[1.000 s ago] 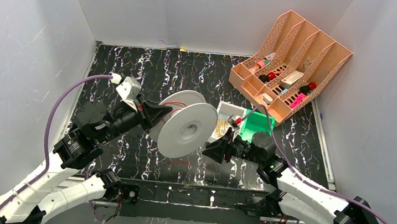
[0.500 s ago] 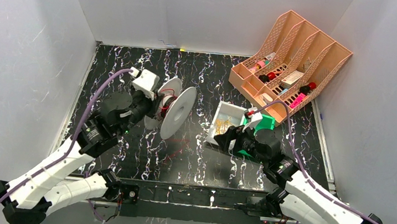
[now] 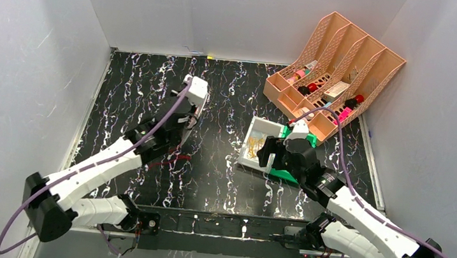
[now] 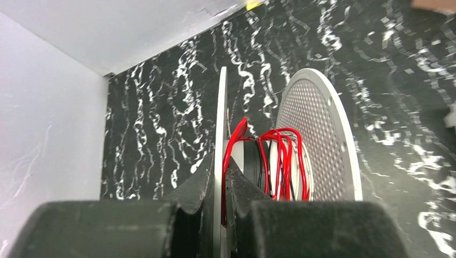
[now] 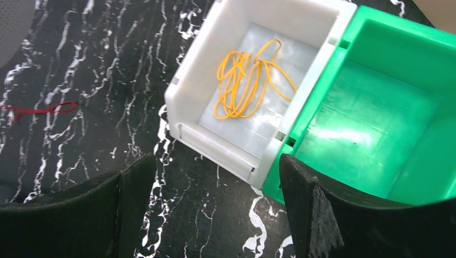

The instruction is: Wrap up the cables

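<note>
Red thin cable (image 4: 279, 156) sits partly wound on the white perforated plastic spool (image 4: 322, 134), whose flange your left gripper (image 4: 221, 180) pinches tight. Its loose tail (image 5: 37, 109) lies flat on the black marbled mat (image 5: 107, 64) at the right wrist frame's left edge, running left-right, well left of your right gripper (image 5: 215, 169), jaws spread wide above the white bin (image 5: 215, 148).

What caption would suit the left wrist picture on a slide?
Left hand pinching one flange of a white spool, red cables wound round its hub.

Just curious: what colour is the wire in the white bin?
The wire is yellow-orange; the right wrist view shows it best.
</note>
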